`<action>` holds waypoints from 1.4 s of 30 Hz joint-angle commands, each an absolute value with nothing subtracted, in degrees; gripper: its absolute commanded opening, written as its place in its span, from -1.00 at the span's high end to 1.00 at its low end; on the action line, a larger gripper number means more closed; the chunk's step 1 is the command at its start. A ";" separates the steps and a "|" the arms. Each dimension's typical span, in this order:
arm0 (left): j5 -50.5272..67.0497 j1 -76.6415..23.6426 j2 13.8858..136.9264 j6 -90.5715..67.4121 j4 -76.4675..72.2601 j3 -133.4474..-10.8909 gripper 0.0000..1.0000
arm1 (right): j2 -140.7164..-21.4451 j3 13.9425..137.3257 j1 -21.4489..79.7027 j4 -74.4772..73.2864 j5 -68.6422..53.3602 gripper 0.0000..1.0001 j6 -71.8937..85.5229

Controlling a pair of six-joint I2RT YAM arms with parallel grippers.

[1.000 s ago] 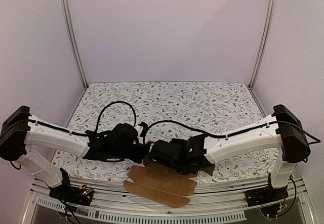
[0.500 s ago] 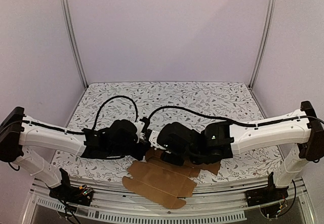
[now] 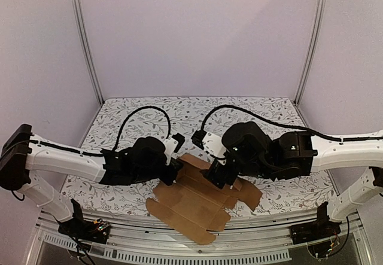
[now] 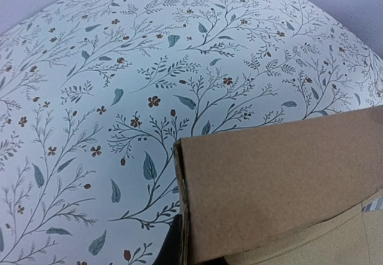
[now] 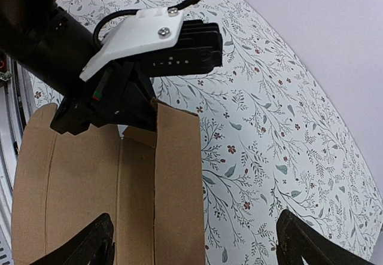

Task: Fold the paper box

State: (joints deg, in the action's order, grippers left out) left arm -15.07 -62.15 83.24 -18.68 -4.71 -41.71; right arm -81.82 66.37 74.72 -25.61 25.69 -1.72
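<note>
Paper box [image 3: 190,208] lies as a partly folded brown die-cut sheet at the near middle of the bench [image 3: 251,118], its near flaps overhanging the bench's near edge. Its far panel [image 5: 176,175] stands up from the flat near part. The left gripper [image 3: 175,170] has its jaws pressed together on that panel's far edge, pinching it. The right gripper [image 3: 220,176] hangs high by the raised far panel with its jaws spread wide, holding nothing.

The step in hand looks like creasing the lifted panel over along its score. To do it well, the pinch should be firm while the right jaws come down on the flat part beside the score. That would pin the sheet so it cannot slide toward the near edge. The fold ought to follow the score squarely. A skewed pull would likely buckle the thin board or drag the whole sheet off the bench.
</note>
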 commanded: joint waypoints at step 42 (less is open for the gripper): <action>-7.59 -60.29 102.84 -6.10 -41.69 -38.68 1.00 | -94.28 55.07 59.92 6.62 4.38 1.00 23.93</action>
